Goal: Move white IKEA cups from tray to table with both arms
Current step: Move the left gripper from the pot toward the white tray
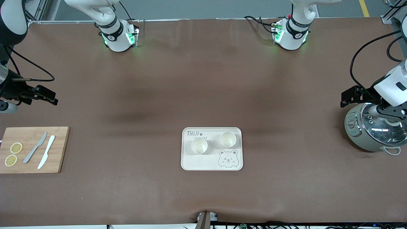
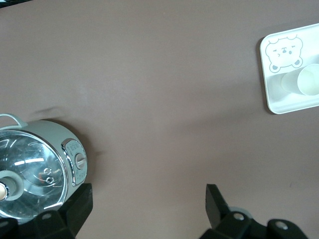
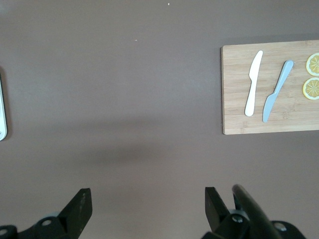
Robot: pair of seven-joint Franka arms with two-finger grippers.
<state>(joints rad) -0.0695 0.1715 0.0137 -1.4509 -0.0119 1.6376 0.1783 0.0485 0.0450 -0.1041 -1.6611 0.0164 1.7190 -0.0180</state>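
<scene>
"TAIJI" handwritten on bear tray (image 1: 187,160)

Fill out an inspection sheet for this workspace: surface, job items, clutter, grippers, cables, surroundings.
Surface: brown table cover, lightly wrinkled.
Job's things: two white cups upright on the bear tray, apart from each other.
Clutter: wooden cutting board at the right arm's end, carrying a grey knife, a white knife and two lemon slices; grey-green pot with glass lid at the left arm's end.
Grippers: left gripper open, empty, over the pot's edge; right gripper open, empty, over bare cover near the board.
Cables: black cables on both arms and at both bases.
Surroundings: grey floor past the table.
</scene>
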